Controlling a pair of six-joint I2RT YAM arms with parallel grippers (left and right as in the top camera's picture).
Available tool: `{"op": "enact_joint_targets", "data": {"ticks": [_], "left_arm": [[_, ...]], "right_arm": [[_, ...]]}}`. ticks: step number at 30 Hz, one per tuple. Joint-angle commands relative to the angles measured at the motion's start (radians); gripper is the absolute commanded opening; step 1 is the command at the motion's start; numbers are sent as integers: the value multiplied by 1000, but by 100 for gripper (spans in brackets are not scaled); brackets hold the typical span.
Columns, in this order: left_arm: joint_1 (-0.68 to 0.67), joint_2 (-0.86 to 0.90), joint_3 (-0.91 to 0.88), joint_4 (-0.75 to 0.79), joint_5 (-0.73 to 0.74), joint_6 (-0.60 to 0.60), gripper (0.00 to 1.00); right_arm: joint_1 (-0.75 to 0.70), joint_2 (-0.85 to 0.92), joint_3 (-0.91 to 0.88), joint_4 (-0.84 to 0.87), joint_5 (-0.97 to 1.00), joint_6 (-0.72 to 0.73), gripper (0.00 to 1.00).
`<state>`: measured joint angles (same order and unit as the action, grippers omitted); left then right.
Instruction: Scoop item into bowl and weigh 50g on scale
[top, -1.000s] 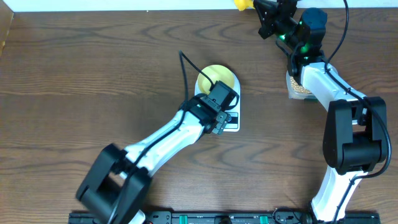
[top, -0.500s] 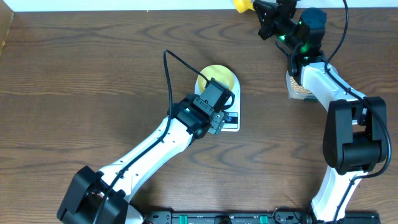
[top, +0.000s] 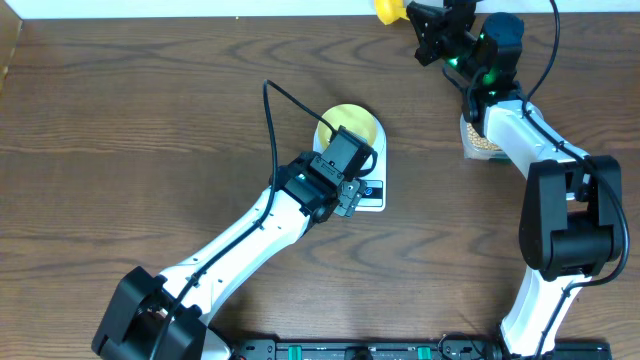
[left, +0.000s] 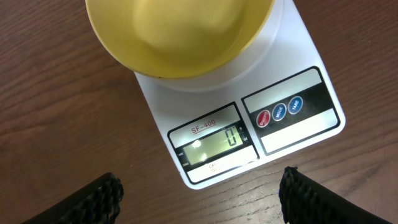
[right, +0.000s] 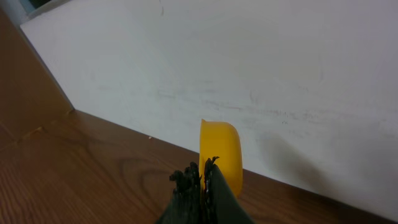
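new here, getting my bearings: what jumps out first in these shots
An empty yellow bowl sits on the white scale mid-table, its display reading 0, with the left tool open over it. At the far edge by the white wall, the right tool pinches a yellow scoop.

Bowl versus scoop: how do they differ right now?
The bowl sits on the scale, which reads 0; the scoop is pinched in the right gripper by the back wall. The bowl is pale yellow, the scoop a deeper orange-yellow. The bowl faces up and looks empty; the scoop is seen edge-on, contents hidden. Both are yellow.
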<state>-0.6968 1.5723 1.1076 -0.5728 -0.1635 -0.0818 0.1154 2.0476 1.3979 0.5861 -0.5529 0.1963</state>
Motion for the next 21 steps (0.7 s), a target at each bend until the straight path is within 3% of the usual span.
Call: {"op": "enact_joint_targets", "data": {"ticks": [1, 12, 15, 21], "left_arm": [[0, -20, 9, -3, -6, -8, 82], [0, -47, 9, -41, 0, 13, 89], [0, -81, 9, -41, 90, 94, 89], [10, -191, 9, -109, 101, 146, 89]], "right_arm": [[-5, 2, 15, -3, -6, -15, 1], [-5, 2, 15, -3, -6, -15, 1], [-5, 2, 15, -3, -6, -15, 1], [-5, 2, 15, -3, -6, -15, 1]]}}
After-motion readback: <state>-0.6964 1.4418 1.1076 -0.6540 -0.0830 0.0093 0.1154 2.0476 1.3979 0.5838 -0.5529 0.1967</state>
